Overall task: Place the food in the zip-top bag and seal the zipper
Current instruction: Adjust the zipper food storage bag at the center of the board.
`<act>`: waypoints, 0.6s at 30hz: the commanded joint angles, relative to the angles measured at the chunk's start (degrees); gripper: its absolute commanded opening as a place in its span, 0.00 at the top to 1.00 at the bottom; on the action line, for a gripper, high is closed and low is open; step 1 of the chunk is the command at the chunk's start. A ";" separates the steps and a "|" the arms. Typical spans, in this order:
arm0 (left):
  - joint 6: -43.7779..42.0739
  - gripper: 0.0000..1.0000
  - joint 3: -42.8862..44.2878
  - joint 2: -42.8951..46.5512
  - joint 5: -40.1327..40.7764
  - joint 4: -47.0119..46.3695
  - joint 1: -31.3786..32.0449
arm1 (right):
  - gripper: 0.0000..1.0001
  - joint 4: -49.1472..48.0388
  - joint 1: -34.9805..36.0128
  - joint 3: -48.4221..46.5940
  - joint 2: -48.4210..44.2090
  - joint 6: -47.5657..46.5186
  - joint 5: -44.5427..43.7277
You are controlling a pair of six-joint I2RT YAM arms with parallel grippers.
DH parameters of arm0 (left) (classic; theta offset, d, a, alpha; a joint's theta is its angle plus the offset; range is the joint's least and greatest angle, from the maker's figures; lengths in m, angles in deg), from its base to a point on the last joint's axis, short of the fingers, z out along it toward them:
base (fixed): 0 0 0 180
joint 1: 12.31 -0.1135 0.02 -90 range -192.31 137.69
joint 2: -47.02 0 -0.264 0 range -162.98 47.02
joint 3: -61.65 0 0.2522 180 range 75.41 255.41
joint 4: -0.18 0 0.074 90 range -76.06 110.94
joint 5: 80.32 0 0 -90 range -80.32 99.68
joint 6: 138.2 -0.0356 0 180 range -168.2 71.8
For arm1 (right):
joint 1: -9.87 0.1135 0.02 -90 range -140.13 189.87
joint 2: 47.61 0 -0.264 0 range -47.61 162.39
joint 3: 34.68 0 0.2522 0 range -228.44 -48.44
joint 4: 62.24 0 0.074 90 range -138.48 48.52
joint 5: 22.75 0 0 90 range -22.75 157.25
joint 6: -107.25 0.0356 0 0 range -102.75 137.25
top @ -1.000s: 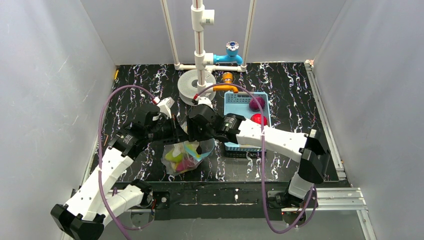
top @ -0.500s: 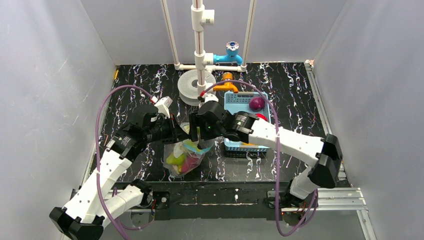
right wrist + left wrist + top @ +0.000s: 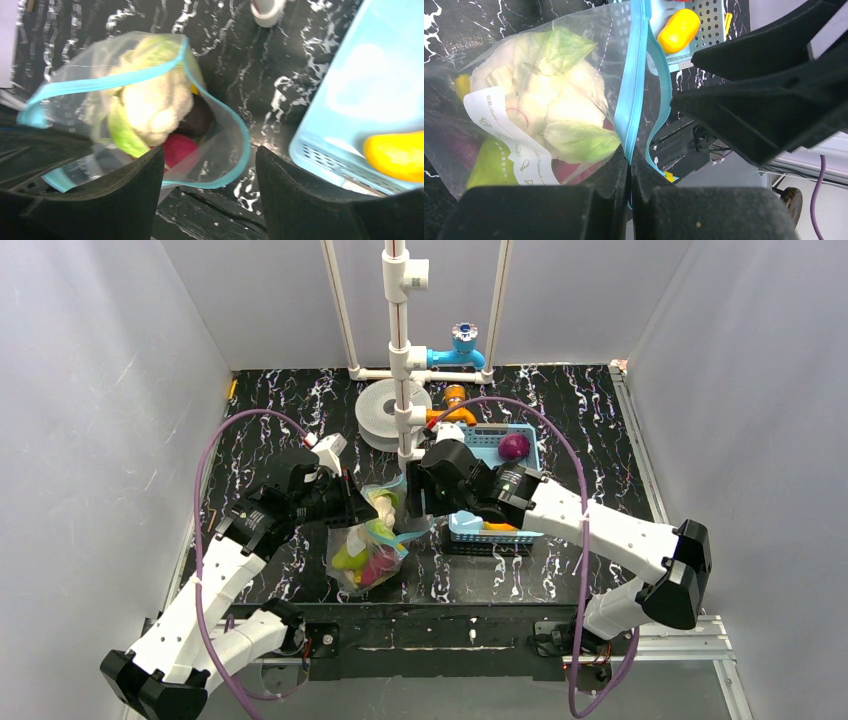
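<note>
The clear zip-top bag (image 3: 368,550) lies near the table's front, its mouth held up and open. Inside sit the pale cauliflower (image 3: 556,102), a green piece (image 3: 489,167) and a red piece (image 3: 177,147). My left gripper (image 3: 629,159) is shut on the blue zipper strip (image 3: 634,75) at the mouth's edge; it also shows in the top view (image 3: 352,508). My right gripper (image 3: 209,172) is open and empty, just above the bag's open mouth (image 3: 220,145); in the top view (image 3: 412,505) it is right of the bag.
A light-blue basket (image 3: 467,529) stands right of the bag and holds a purple piece (image 3: 513,446) and a yellow piece (image 3: 395,155). A white roll (image 3: 382,412), a white pipe post (image 3: 398,350) and a blue tap (image 3: 462,346) stand at the back.
My right gripper has moved right and back from over the bag's mouth, and the cauliflower now shows in the bag. My left gripper has kept its hold on the zipper strip.
</note>
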 commanded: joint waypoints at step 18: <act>-0.59 1.00 5.77 3.59 3.56 4.21 0.12 | 0.99 -4.95 0.98 -12.36 6.89 -6.53 6.51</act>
